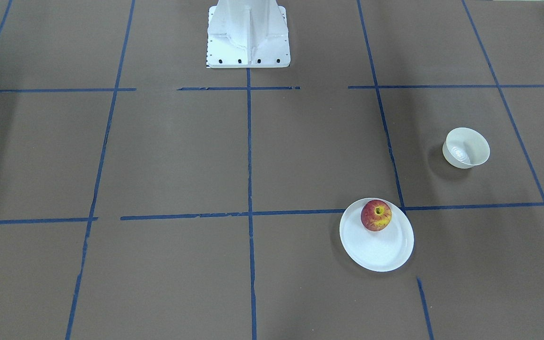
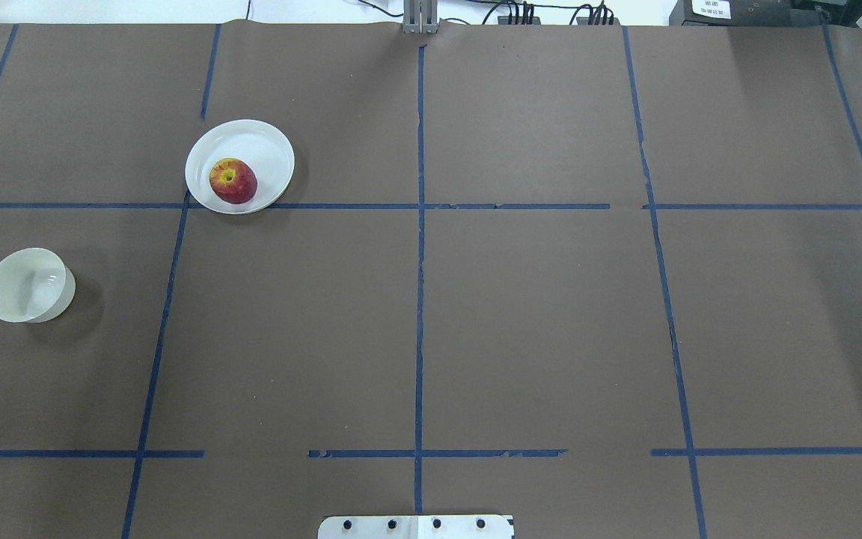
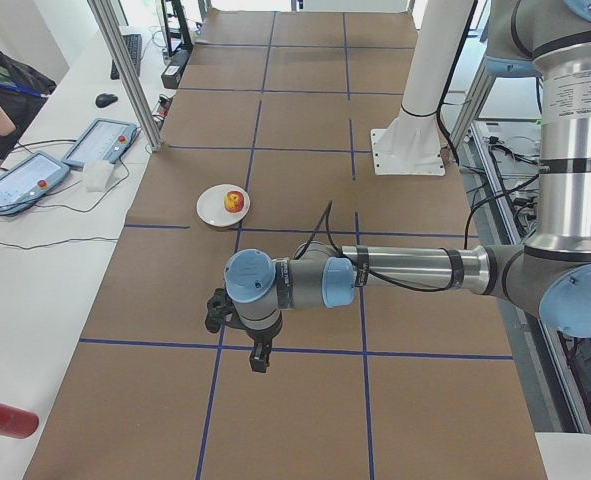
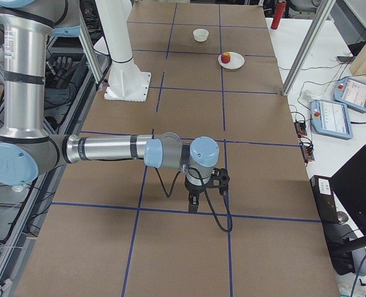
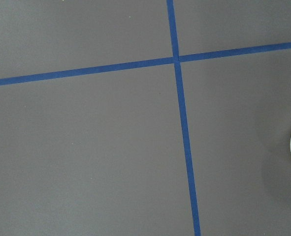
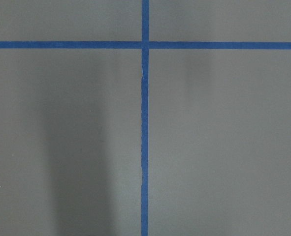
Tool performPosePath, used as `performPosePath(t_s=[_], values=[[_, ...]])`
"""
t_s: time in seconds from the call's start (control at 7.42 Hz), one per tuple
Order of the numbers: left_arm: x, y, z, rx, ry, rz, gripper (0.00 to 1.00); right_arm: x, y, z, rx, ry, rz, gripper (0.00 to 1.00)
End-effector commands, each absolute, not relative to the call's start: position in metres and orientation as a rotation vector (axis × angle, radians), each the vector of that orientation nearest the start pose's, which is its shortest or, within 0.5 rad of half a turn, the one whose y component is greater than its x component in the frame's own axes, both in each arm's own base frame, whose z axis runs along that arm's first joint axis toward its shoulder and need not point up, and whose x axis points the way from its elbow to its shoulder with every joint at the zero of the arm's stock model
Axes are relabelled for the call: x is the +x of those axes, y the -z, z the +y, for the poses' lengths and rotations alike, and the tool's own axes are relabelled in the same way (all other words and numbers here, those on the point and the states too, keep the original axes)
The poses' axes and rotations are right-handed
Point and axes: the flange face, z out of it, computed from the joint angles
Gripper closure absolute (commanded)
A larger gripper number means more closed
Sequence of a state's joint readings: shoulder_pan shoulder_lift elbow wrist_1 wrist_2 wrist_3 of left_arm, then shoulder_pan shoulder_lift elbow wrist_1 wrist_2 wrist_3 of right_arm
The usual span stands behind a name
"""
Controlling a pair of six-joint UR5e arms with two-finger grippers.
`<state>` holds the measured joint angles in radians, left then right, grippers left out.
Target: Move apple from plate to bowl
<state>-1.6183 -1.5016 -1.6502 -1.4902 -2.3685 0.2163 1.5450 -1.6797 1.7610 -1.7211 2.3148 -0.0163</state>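
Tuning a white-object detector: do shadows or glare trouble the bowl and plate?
Front-facing view: the bowl shows a bright glint inside and a soft shadow beside it. Overhead view: the plate looks nearly blown out, the apple sharp. Right wrist view: a dim shadow band at left.

We count one apple [image 1: 376,215], resting on one plate [image 1: 381,254], and one bowl [image 1: 476,145] near that plate, all on a single worktop [image 1: 182,156]. We count two arms: the left arm [image 3: 405,268] and the right arm [image 4: 105,149].
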Motion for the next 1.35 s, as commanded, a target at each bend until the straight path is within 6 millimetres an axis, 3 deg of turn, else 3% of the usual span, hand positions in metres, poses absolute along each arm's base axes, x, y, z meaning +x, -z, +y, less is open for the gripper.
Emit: performPosePath(t_s=[0.0,0.27,0.4,0.67,0.81,0.94,1.08,1.21], values=[[-0.084,-0.662,-0.453,0.033,-0.131,0.797,0.0,0.054,-0.633,-0.441,-0.069,0.015,-0.743,0.0],[-0.084,-0.645,-0.464,0.066,-0.144,0.795,0.0,0.054,-0.633,-0.441,-0.07,0.014,-0.743,0.0],[-0.083,-0.617,-0.483,0.117,-0.161,0.793,0.0,0.054,-0.633,-0.441,-0.069,0.015,-0.743,0.0],[-0.077,-0.54,-0.537,0.261,-0.217,0.773,0.0,0.054,-0.633,-0.441,-0.069,0.015,-0.743,0.0],[-0.042,-0.514,-0.544,0.276,-0.267,0.785,0.0,0.054,-0.633,-0.441,-0.069,0.015,-0.743,0.0],[0.001,-0.471,-0.563,0.322,-0.367,0.793,0.0,0.054,-0.633,-0.441,-0.069,0.015,-0.743,0.0],[0.031,-0.448,-0.564,0.315,-0.375,0.813,0.0,0.054,-0.633,-0.441,-0.069,0.015,-0.743,0.0],[0.081,-0.426,-0.559,0.243,-0.294,0.849,0.0,0.054,-0.633,-0.441,-0.07,0.014,-0.743,0.0]])
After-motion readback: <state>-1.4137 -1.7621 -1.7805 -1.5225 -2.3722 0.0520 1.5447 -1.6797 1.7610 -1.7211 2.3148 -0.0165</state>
